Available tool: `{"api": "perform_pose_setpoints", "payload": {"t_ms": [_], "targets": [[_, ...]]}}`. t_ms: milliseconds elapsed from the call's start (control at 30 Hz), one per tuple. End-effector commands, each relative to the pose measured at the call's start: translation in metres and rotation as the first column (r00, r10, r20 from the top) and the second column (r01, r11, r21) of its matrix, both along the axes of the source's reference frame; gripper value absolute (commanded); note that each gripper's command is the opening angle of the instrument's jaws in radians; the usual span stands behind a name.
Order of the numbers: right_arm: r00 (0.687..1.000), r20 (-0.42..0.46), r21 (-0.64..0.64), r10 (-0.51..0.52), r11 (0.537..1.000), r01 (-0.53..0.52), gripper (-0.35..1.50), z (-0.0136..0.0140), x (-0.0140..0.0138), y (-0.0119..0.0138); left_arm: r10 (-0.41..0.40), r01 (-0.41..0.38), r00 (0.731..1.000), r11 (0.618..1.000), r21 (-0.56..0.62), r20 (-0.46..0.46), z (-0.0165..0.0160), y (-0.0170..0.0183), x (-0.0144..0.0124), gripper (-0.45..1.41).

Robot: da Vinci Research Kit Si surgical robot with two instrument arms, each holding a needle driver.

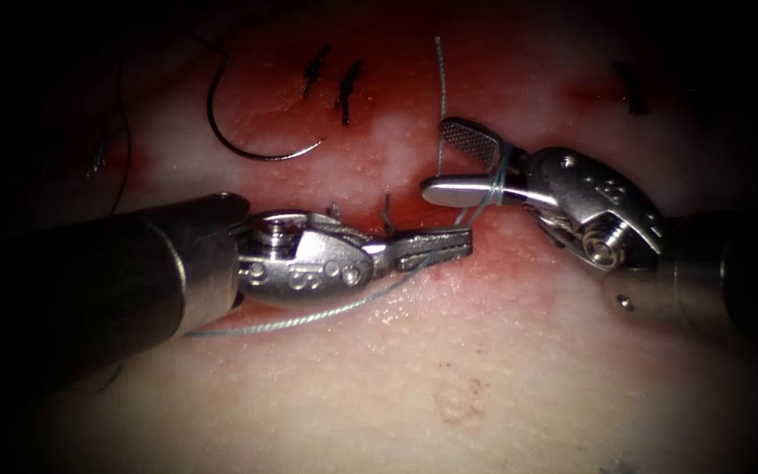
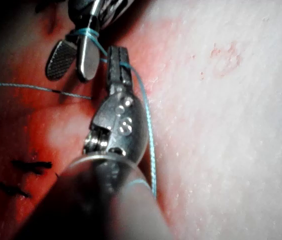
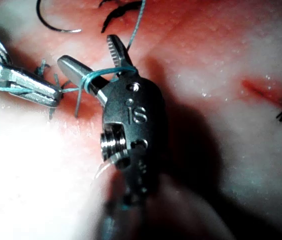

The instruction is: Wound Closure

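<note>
My left tool (image 1: pixel 439 246) comes in from the left, its jaws shut on the blue thread (image 1: pixel 326 312) just over the red-stained cut (image 1: pixel 370 211); the same grip is seen close up (image 2: pixel 117 60). The right tool (image 1: pixel 436 158) stands open beside it and holds nothing. A loop of thread (image 1: pixel 495 183) is wound around both its jaws near the hinge (image 3: pixel 106 75), and one strand runs from there to the left jaws. The curved needle (image 1: pixel 247 132) lies free on the tissue at the upper left, held by neither tool and not in the tissue.
Dark knotted stitches (image 1: pixel 344 88) sit beyond the tools, and another (image 1: pixel 632 88) lies at the far right. A thread tail (image 1: pixel 439 75) rises from the right tool. Short cut thread ends (image 1: pixel 386 209) stick up near the left jaws. Pale tissue (image 1: pixel 449 395) lies in front.
</note>
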State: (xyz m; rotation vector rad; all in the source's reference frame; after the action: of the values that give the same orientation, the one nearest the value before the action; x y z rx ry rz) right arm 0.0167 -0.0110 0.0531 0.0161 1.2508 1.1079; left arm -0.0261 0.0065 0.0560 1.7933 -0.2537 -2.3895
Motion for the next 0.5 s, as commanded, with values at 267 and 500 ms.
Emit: {"api": "perform_pose_setpoints", "payload": {"t_ms": [267, 500], "targets": [[0.996, 0.090, 0.113, 0.014, 0.993, -0.024, 0.79, 0.0014, 0.0006, 0.0011, -0.015, 0.015, 1.000, 1.000, -0.001, -0.005, 0.0023, 0.0025, 0.0000, -0.45], [0.990, 0.134, 0.214, 0.052, 0.973, -0.080, 0.67, 0.0015, 0.0011, 0.0012, -0.022, 0.022, 1.000, 1.000, 0.003, -0.009, 0.0033, 0.0040, 0.0004, -0.45]]}}
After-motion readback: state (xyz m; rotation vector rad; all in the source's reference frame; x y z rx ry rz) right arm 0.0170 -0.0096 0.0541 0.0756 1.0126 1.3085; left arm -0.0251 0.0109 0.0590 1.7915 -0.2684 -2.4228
